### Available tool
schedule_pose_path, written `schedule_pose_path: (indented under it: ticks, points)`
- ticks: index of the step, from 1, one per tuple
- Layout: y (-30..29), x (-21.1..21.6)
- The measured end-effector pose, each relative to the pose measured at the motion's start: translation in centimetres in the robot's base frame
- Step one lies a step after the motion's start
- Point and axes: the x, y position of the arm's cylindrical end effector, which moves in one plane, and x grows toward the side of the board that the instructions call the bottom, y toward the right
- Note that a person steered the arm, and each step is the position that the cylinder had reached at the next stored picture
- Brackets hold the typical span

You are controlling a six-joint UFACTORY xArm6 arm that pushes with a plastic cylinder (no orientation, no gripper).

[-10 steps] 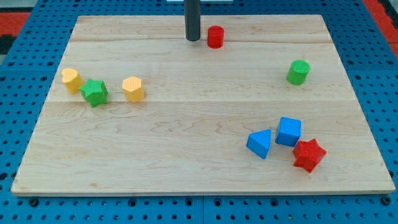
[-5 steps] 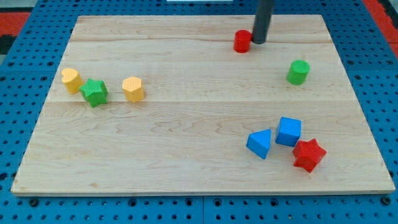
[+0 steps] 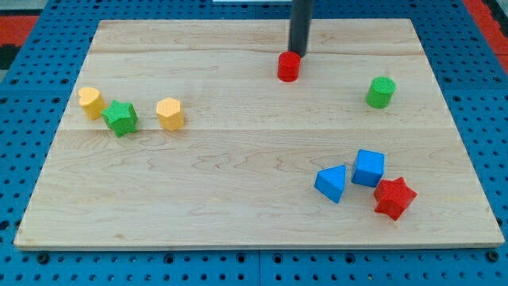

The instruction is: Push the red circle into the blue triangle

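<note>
The red circle [image 3: 289,67], a small red cylinder, stands on the wooden board [image 3: 238,191] near the view's top, a little right of centre. My tip [image 3: 298,56] is just above and to the right of it, touching or nearly touching it. The blue triangle [image 3: 332,183] lies at the lower right, far below the red circle.
A blue cube [image 3: 368,168] and a red star [image 3: 394,199] sit right of the blue triangle. A green cylinder [image 3: 381,92] is at the right. A yellow block [image 3: 90,102], a green star [image 3: 121,118] and a yellow hexagon [image 3: 170,114] are at the left.
My tip went from the red circle's left to its right, then back to its upper right. The red circle slid right, then left and down a little.
</note>
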Motion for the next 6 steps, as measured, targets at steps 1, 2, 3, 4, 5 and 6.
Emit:
schedule_pose_path:
  ticks: [1,2,3,4,5,6]
  points:
    - [-0.6,2.1]
    - [1.1,7.3]
    - [3.8,11.4]
    - [0.6,12.6]
    - [0.6,14.2]
    - [2.1,17.4]
